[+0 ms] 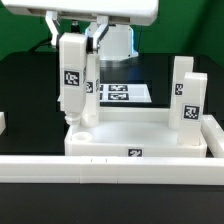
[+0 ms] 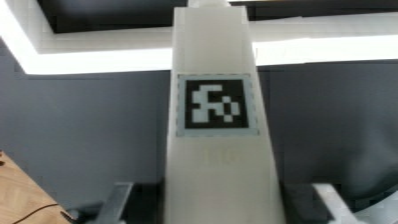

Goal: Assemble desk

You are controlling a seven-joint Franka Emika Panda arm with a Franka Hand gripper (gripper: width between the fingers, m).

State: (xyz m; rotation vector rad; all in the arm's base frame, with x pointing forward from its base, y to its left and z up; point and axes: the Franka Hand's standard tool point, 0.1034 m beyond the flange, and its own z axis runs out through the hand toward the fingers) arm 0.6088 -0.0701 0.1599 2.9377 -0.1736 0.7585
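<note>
Exterior view shows you the gripper [image 1: 80, 38] closed around the top of an upright leg [image 1: 72, 85], its long axis vertical, foot still in the air above the desk top's [image 1: 130, 135] corner socket.

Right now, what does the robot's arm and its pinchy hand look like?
The arm is smooth white plastic with rounded shells and a grey-blue part below its wrist. The gripper is white and boxy in the exterior view, with dark cables running beside it. In the wrist view its two fingers are slim grey metal-looking bars. No stickers or markings show on the arm itself.
</note>
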